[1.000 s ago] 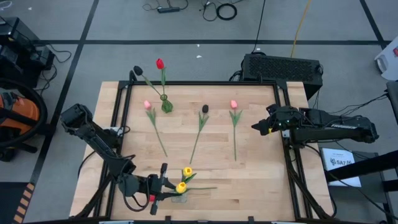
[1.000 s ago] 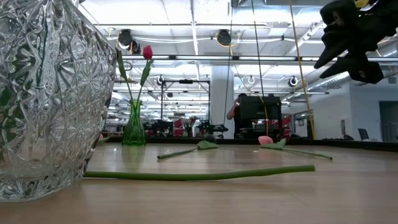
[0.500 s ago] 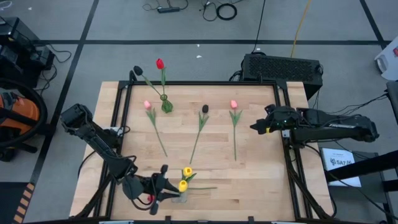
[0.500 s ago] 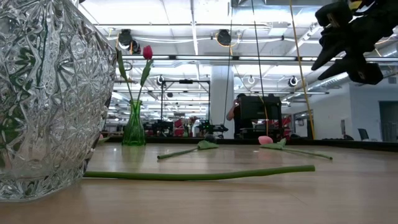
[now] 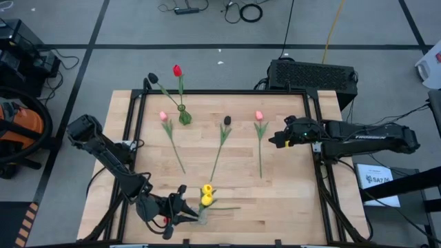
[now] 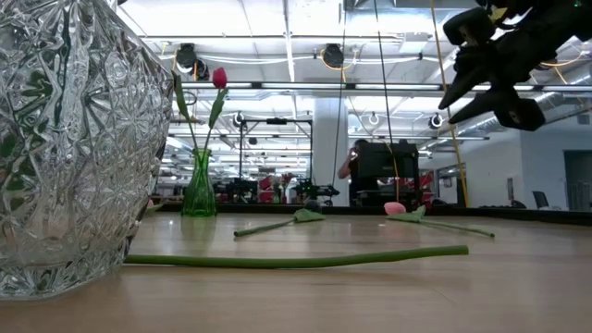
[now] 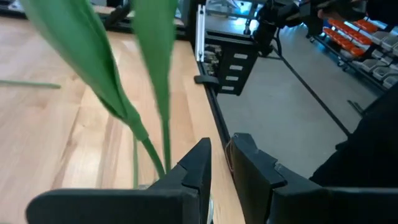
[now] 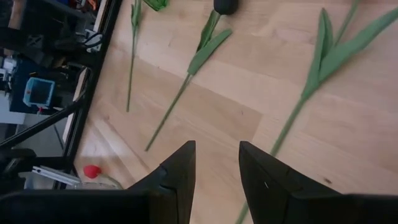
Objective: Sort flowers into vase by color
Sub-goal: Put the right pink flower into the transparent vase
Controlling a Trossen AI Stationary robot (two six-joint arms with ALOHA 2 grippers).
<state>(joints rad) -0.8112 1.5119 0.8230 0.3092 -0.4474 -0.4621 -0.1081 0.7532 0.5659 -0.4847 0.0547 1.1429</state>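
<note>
two yellow tulips (image 5: 206, 195) at the left gripper (image 5: 180, 207), which holds nothing; three loose tulips; right gripper (image 5: 273, 142) spread; clear vase (image 6: 65, 139) cropped.

Bright, even overhead lighting with soft shadows; the leaves (image 7: 93, 62) near the left wrist camera blur.

Worktop (image 5: 289, 200) near-right corner lies bare; you can pass there. Three tulips lie across the middle: pink tulip (image 5: 170, 138), dark tulip (image 5: 222, 143), second pink tulip (image 5: 260, 138). Green vase (image 5: 184, 115) stands upright toward the far-left corner; crystal vase (image 6: 65, 139) blocks the near edge.
</note>
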